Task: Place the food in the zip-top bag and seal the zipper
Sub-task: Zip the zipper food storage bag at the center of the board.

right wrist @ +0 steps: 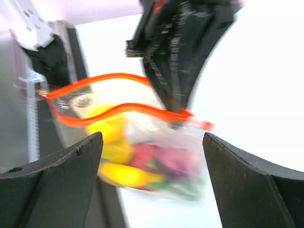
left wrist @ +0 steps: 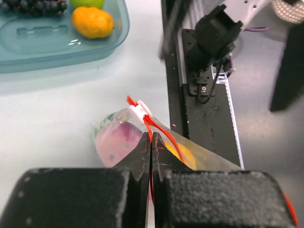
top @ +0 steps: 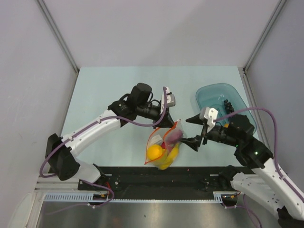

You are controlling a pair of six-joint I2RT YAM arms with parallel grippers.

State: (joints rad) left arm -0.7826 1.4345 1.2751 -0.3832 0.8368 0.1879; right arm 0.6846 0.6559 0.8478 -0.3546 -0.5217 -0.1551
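The clear zip-top bag [top: 163,148] hangs over the table's near edge with yellow, red, purple and green food [right wrist: 142,159] inside. My left gripper [top: 167,122] is shut on the orange-red zipper [left wrist: 156,126] at the bag's top corner, just behind the white slider [left wrist: 137,110]. In the right wrist view the zipper [right wrist: 109,111] gapes open toward the left and meets at the left gripper's fingers [right wrist: 178,71]. My right gripper [top: 190,130] is open and empty, just right of the bag. Its fingers [right wrist: 61,180] flank the bag [right wrist: 190,142] without touching it.
A translucent teal bowl [top: 216,92] stands at the back right, behind my right arm. It holds an orange fruit [left wrist: 92,21], a green piece [left wrist: 88,2] and dark grapes [left wrist: 33,4]. The black rail [top: 199,173] with the arm bases runs below the bag.
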